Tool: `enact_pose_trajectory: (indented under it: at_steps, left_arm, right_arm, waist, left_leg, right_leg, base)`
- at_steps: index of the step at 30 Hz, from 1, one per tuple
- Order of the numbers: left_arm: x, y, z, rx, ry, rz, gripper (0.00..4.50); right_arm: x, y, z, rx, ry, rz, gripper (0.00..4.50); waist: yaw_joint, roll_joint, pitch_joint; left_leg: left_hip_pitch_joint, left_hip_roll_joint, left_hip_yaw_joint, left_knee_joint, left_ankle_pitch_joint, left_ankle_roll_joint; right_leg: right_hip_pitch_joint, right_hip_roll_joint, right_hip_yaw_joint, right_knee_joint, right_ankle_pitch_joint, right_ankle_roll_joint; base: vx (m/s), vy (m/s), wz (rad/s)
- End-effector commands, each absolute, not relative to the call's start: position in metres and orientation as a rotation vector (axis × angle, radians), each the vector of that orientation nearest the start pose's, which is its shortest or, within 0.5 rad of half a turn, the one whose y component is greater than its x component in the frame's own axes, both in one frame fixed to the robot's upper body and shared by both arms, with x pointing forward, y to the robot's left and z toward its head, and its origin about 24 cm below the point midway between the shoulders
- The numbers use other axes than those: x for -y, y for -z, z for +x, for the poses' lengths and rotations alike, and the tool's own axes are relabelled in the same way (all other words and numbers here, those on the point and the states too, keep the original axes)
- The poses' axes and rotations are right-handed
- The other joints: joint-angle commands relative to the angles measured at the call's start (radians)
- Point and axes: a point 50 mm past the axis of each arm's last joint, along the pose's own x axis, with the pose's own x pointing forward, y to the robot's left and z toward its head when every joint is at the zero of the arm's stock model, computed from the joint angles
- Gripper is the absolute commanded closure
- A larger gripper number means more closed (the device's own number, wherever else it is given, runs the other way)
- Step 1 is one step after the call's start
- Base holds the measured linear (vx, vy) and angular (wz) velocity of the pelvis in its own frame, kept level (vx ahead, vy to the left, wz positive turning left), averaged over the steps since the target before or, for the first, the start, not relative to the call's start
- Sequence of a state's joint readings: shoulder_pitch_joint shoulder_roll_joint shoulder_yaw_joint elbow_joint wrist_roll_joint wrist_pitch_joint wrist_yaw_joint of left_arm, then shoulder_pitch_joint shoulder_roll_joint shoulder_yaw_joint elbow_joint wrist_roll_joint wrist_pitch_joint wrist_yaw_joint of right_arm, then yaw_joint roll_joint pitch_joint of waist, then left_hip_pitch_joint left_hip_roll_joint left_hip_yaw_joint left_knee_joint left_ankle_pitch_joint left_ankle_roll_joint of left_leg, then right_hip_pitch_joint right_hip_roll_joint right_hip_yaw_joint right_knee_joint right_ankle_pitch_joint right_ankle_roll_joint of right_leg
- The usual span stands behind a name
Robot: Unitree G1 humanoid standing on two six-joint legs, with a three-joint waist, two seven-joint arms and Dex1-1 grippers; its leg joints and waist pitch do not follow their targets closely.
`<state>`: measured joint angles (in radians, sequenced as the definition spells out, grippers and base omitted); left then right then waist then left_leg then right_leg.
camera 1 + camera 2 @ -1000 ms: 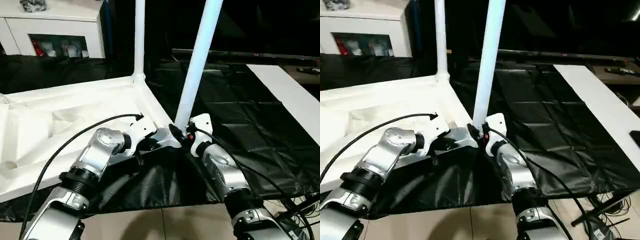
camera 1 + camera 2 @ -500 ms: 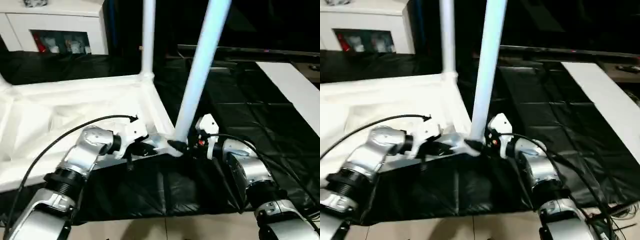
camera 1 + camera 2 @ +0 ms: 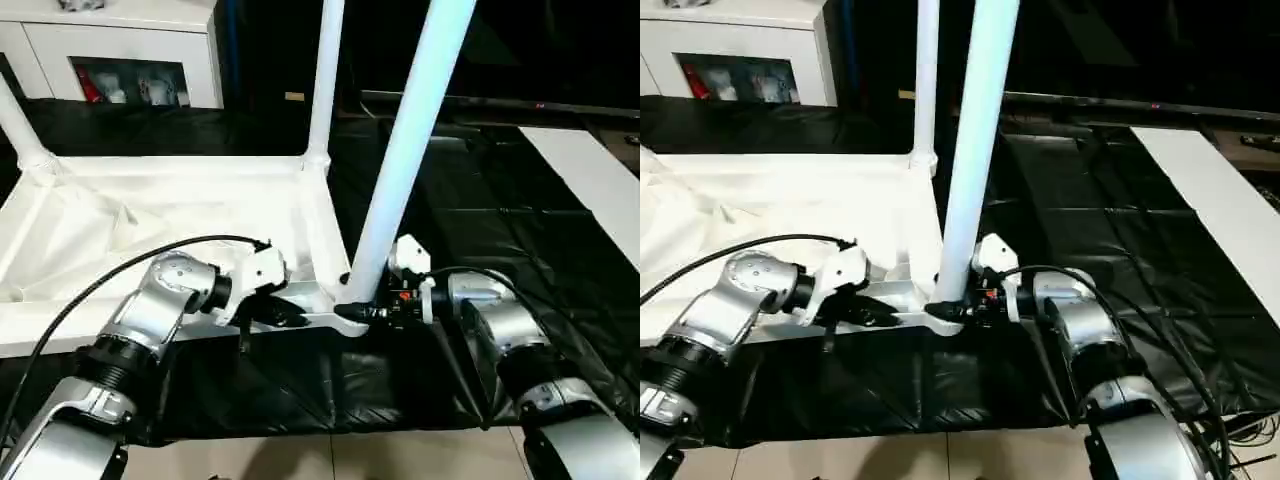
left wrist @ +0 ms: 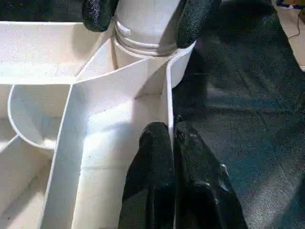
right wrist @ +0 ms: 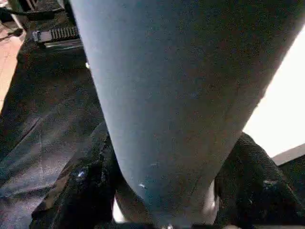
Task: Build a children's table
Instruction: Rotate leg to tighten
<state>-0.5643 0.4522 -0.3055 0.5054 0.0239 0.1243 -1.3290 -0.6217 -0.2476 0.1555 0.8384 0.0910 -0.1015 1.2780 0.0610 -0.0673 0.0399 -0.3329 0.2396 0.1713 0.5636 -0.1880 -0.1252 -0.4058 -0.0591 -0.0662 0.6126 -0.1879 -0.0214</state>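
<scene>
Since a second ago our right gripper (image 3: 362,312) had swung round to the near leg (image 3: 405,165), its fingers (image 4: 99,12) straddling the leg's base at the corner socket. Our left gripper (image 4: 171,143) sat pressed together, pinching the thin rim of the upturned top (image 3: 180,215) just beside that socket, on the black-covered desk (image 3: 520,230).

- Table top (image 3: 150,215): white plastic, matt, slightly speckled on the ribs.
- Leg (image 3: 405,150): smooth white plastic tube, faint sheen.
- Work table cover (image 3: 520,250): black sheet, creased, glossy.
- Forearms (image 3: 160,300): silver metal look, shiny.
- Fingers (image 4: 152,186): black, rough, grainy.
</scene>
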Motion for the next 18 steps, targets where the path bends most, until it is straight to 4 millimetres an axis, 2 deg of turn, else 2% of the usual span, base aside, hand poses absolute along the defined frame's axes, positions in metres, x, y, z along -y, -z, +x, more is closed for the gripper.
enact_pose_trajectory:
  at_steps: [1,4,7,8,10,11,12,13,14,16,18]
  left_arm:
    - [-0.144,-0.055,0.304,-0.539,1.494,0.462,4.50]
    - [-0.143,-0.054,0.306,-0.538,1.459,0.441,4.50]
    - [-0.138,-0.053,0.310,-0.527,1.389,0.425,4.50]
    - [-0.133,-0.051,0.313,-0.518,1.346,0.417,4.50]
    - [-0.127,-0.050,0.315,-0.510,1.317,0.415,4.50]
    - [-0.116,-0.048,0.317,-0.493,1.282,0.401,4.50]
    - [-0.112,-0.048,0.318,-0.488,1.273,0.395,4.50]
    - [-0.100,-0.047,0.319,-0.471,1.249,0.380,4.50]
    - [-0.096,-0.047,0.319,-0.464,1.241,0.375,4.50]
    - [-0.087,-0.047,0.320,-0.451,1.230,0.364,4.50]
    - [-0.077,-0.048,0.320,-0.435,1.224,0.355,4.50]
  right_arm:
    - [0.121,-0.034,0.314,-0.313,-1.400,-0.140,2.02]
    - [0.119,-0.031,0.313,-0.313,-1.378,-0.107,2.02]
    - [0.117,-0.024,0.312,-0.305,-1.281,-0.072,2.02]
    - [0.115,-0.017,0.311,-0.311,-1.204,-0.056,2.02]
    - [0.112,-0.013,0.310,-0.313,-1.140,-0.045,2.02]
    - [0.105,-0.008,0.311,-0.315,-1.031,-0.013,2.02]
    - [0.102,-0.007,0.312,-0.316,-0.997,-0.002,2.02]
    - [0.094,-0.003,0.313,-0.321,-0.887,0.042,2.02]
    - [0.090,-0.003,0.314,-0.323,-0.847,0.060,2.02]
    - [0.082,-0.002,0.316,-0.323,-0.780,0.090,2.03]
    - [0.069,-0.004,0.316,-0.315,-0.730,0.122,2.03]
  waist:
    - [0.000,0.008,-0.052]
    - [0.000,0.007,-0.052]
    - [-0.002,0.006,-0.049]
    - [-0.002,0.009,-0.046]
    - [-0.005,0.004,-0.045]
    - [-0.006,0.008,-0.043]
    - [-0.007,0.007,-0.042]
    - [-0.008,0.008,-0.039]
    - [-0.011,0.006,-0.039]
    - [-0.017,0.006,-0.038]
    - [-0.021,0.005,-0.038]
  left_leg:
    - [-0.007,-0.002,0.015,-0.054,-0.171,0.043]
    - [-0.007,-0.003,0.015,-0.054,-0.166,0.044]
    - [-0.007,-0.003,0.015,-0.055,-0.181,0.039]
    - [-0.002,-0.003,0.015,-0.057,-0.203,0.033]
    - [-0.001,-0.005,0.011,-0.059,-0.238,0.019]
    - [0.002,-0.004,0.010,-0.061,-0.251,0.013]
    - [0.001,-0.004,0.010,-0.062,-0.257,0.010]
    - [0.004,-0.006,0.008,-0.064,-0.276,0.001]
    - [0.004,-0.008,0.006,-0.064,-0.294,-0.005]
    - [0.001,-0.010,0.002,-0.066,-0.311,-0.006]
    - [0.005,-0.012,0.001,-0.062,-0.337,0.001]
  right_leg:
    - [0.055,-0.063,0.047,-0.065,-0.167,-0.224]
    - [0.054,-0.062,0.046,-0.065,-0.160,-0.226]
    - [0.052,-0.063,0.048,-0.069,-0.196,-0.216]
    - [0.046,-0.064,0.048,-0.075,-0.233,-0.207]
    - [0.047,-0.063,0.045,-0.082,-0.316,-0.182]
    - [0.042,-0.065,0.046,-0.088,-0.356,-0.166]
    - [0.042,-0.064,0.046,-0.092,-0.370,-0.159]
    - [0.038,-0.065,0.045,-0.096,-0.415,-0.142]
    - [0.036,-0.064,0.043,-0.102,-0.463,-0.120]
    - [0.035,-0.065,0.040,-0.107,-0.511,-0.096]
    - [0.028,-0.066,0.038,-0.116,-0.556,-0.077]
  base:
    - [0.000,0.000,0.00]
    - [0.000,0.000,0.00]
    - [0.000,0.000,0.00]
    - [0.000,0.000,0.00]
    - [0.000,0.000,0.00]
    - [0.000,0.000,0.00]
    - [0.000,0.000,0.00]
    - [0.000,0.000,0.00]
    - [0.000,0.000,0.00]
    - [0.000,0.000,0.00]
    - [0.000,0.000,0.00]
